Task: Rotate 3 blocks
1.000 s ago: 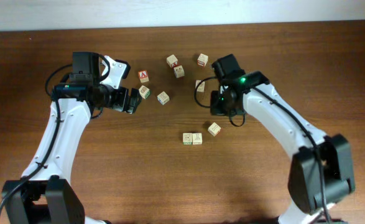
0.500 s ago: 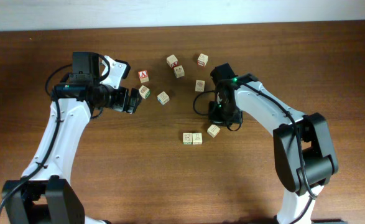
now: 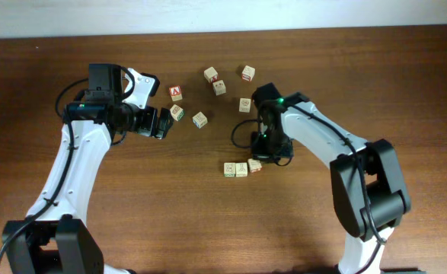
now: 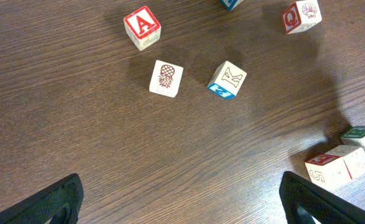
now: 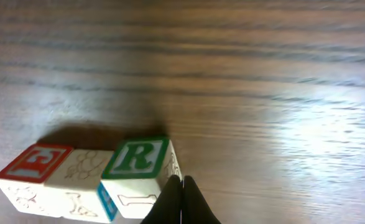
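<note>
Three blocks lie in a row on the table: a green-framed "R" block [image 5: 138, 158] [image 3: 254, 165], a middle block with faint prints [image 5: 86, 168] [image 3: 241, 169], and a red-framed end block [image 5: 30, 163] [image 3: 229, 169]. My right gripper [image 5: 182, 186] [image 3: 263, 154] is shut and empty, its tips touching the R block's right side. The left wrist view catches the same row at its lower right, where the green-topped block [image 4: 359, 134] is at the edge. My left gripper [image 4: 182, 208] [image 3: 162, 122] hovers open over bare wood, far left of the row.
Loose cubes are scattered behind: a red "A" cube [image 3: 176, 93] [image 4: 142, 26], a pineapple cube [image 4: 166, 78], a blue-sided cube [image 4: 227, 79], a "Q" cube [image 4: 300, 15], and more cubes [image 3: 211, 74] [image 3: 247, 73] [image 3: 244, 104]. One cube [image 3: 177, 113] sits just right of the left gripper.
My shut right gripper swept down and left, and the loose R block moved with it until it sat against the pair, making a row of three. The left arm stayed still.
</note>
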Controlling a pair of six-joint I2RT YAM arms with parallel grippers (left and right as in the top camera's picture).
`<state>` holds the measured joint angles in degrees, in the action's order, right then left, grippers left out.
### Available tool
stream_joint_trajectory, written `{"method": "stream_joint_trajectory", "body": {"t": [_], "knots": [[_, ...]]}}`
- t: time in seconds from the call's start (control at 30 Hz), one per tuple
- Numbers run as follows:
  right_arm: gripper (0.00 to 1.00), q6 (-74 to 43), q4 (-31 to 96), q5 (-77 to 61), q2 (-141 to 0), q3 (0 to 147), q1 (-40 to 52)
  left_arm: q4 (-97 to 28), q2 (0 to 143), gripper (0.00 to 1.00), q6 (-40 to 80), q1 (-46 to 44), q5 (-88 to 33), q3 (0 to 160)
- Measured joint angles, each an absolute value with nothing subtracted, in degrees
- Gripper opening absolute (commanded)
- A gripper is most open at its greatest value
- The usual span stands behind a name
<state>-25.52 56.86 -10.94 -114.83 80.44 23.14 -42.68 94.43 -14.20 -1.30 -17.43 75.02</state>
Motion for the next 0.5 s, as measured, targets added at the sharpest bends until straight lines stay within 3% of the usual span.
{"method": "stream_joint_trajectory", "body": {"t": [0.3, 0.5], "knots": [[0.04, -25.5, 57.5, -11.1, -114.8, 80.4, 26.5, -42.7, 94.4, 0.99, -14.2, -1.3, -17.4, 75.0], [0.04, -25.5, 50.5, -9.5, -114.8, 82.0, 24.7, -42.7, 94.4, 0.99, -14.2, -1.3, -17.4, 75.0]]}}
